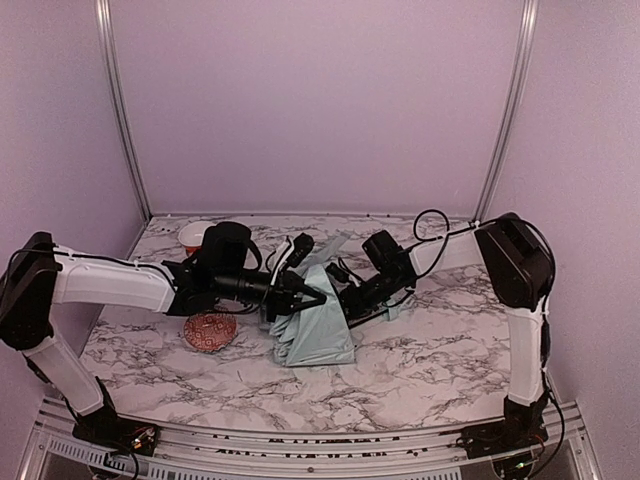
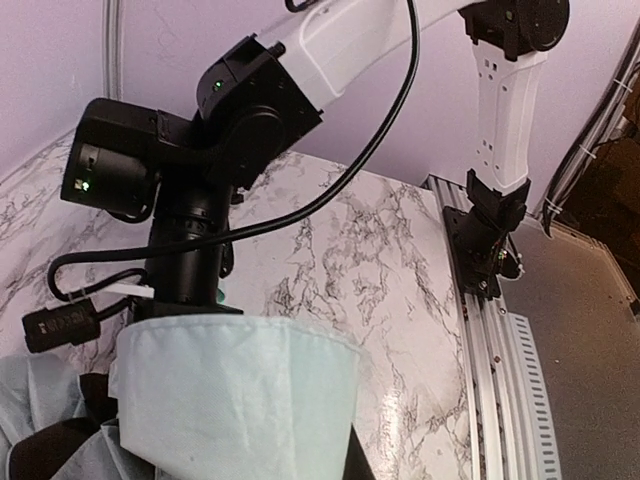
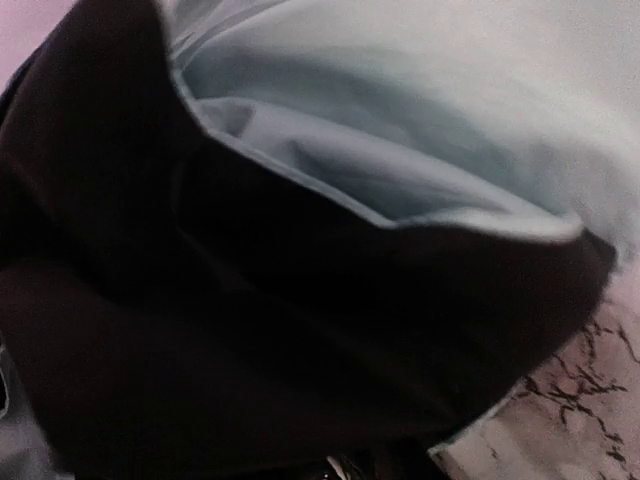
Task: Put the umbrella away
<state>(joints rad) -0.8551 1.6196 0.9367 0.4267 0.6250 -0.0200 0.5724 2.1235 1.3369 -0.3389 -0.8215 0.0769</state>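
The umbrella (image 1: 322,335) lies crumpled in the middle of the marble table, mint-green fabric outside, black lining showing. My left gripper (image 1: 312,296) reaches in from the left and is closed at the umbrella's raised upper peak. In the left wrist view a raised flap of mint fabric (image 2: 230,400) covers the jaws and looks pinched. My right gripper (image 1: 348,300) presses into the umbrella from the right. The right wrist view is filled by black lining (image 3: 250,350) and mint fabric (image 3: 400,150), so its fingers are hidden. The thin black shaft sticks out to the right under my right gripper.
A patterned red bowl (image 1: 210,331) sits just left of the umbrella under my left arm. A white bowl with a red rim (image 1: 195,236) stands at the back left. The right arm's wrist (image 2: 190,200) is close in front of my left gripper.
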